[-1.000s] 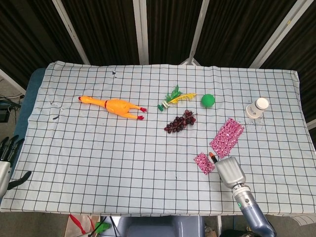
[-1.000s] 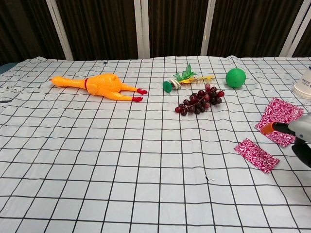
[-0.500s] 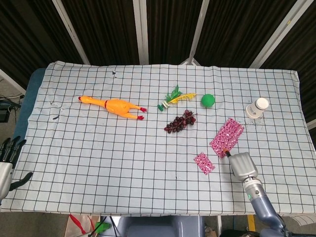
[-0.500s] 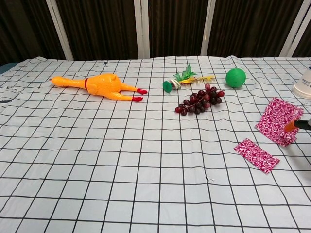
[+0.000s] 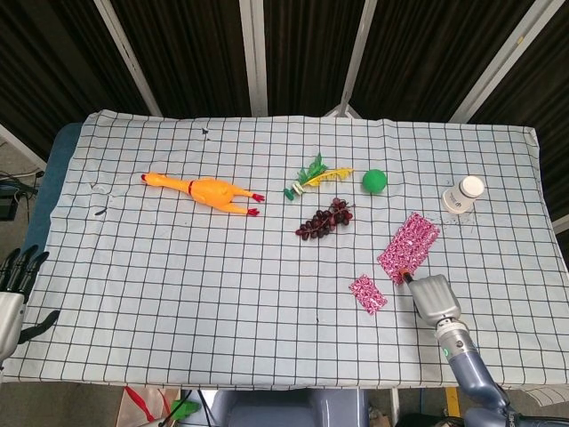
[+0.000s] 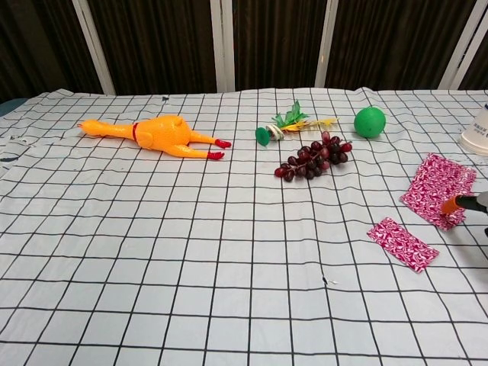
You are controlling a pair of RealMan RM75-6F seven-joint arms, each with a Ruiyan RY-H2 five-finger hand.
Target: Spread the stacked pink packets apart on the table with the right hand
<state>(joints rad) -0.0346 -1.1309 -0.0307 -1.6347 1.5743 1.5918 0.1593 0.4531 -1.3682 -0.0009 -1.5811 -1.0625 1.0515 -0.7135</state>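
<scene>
A stack of pink patterned packets (image 5: 409, 246) lies at the right of the checked tablecloth, also seen in the chest view (image 6: 437, 185). One single pink packet (image 5: 367, 294) lies apart, nearer the front edge (image 6: 402, 243). My right hand (image 5: 433, 300) sits just in front of the stack's near end, its back toward the head camera. One orange fingertip (image 6: 457, 202) touches the stack's near corner; the other fingers are hidden. It holds nothing that I can see. My left hand (image 5: 13, 285) hangs off the table's left front corner, fingers apart and empty.
Beyond the packets lie a bunch of dark grapes (image 5: 324, 220), a green ball (image 5: 374, 181), a green and yellow feathered toy (image 5: 313, 175) and a white jar (image 5: 464, 195). A rubber chicken (image 5: 206, 191) lies at the left.
My right hand has moved right and slightly away from the single packet to the near end of the stack, where its fingertip now touches. The packets have not visibly moved.
</scene>
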